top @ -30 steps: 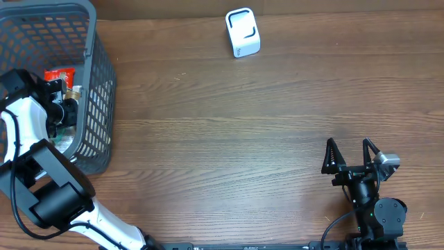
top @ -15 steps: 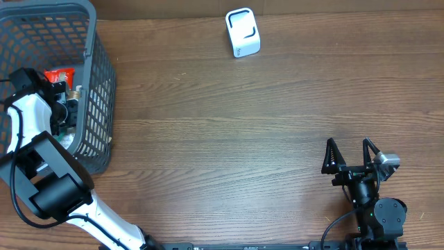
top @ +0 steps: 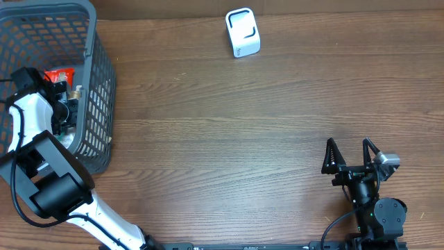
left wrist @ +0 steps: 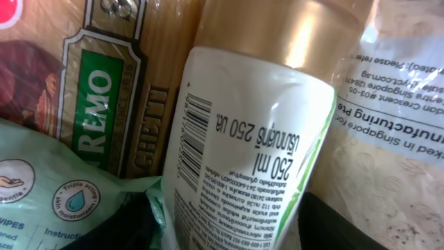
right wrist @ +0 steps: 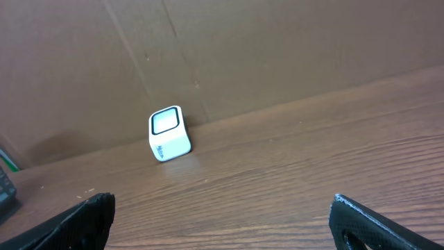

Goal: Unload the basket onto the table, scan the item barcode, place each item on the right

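Left gripper [top: 64, 105] is reaching down inside the basket [top: 103, 90], wrist camera sitting close on a white bottle [left wrist: 243, 160] with its barcode [left wrist: 189, 139] showing. Bottle is lying in the basket against a spaghetti box [left wrist: 125, 83] and a wipes pack [left wrist: 48, 201]. This pincer is standing about half open, cannot tell whether it is gripping. Right gripper [top: 348, 146], well apart from the basket, is gaping wide, holding nothing. Scanner [top: 242, 32] is standing well apart from the basket

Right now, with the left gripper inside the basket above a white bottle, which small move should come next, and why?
Probably ease the left gripper down and close it on the white bottle. Its dark fingers show on both sides of the bottle, the barcode is in plain view, and the scanner stands far off across the table.
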You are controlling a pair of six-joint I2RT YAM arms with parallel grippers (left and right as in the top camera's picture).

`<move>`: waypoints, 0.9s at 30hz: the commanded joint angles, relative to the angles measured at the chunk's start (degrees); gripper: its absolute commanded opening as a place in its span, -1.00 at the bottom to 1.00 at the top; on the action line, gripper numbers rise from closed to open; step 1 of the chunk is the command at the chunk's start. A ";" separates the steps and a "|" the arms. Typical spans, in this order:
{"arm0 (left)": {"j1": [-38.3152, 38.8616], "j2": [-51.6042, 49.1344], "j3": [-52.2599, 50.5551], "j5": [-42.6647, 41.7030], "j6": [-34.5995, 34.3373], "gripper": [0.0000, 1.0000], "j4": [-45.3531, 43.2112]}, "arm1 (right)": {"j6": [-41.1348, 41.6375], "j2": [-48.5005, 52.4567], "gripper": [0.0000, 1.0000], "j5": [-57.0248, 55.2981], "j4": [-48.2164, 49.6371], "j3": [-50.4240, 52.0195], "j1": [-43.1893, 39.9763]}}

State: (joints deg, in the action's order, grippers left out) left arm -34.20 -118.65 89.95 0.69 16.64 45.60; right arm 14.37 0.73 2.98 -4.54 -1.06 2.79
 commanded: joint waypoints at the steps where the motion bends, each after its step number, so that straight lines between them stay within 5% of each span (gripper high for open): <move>1: -1.14 -3.87 -2.71 2.27 -0.57 0.20 -0.35 | 0.24 -0.59 1.00 -0.15 0.24 0.66 0.42; 9: -1.14 -3.87 -7.19 2.27 -0.57 -0.05 -4.76 | 0.24 -0.59 1.00 -0.15 0.24 0.66 0.42; 14: -1.14 -3.78 -7.91 2.29 -0.59 -0.92 -5.31 | 0.24 -0.59 1.00 -0.17 0.24 0.66 0.42; 27: -1.14 2.36 0.46 2.45 -6.51 -0.92 1.09 | 0.22 -0.57 1.00 -0.17 0.24 0.66 0.42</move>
State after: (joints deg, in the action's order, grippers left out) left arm -34.65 -117.86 88.66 2.83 14.83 44.66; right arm 14.37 0.73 2.98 -4.56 -1.06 2.79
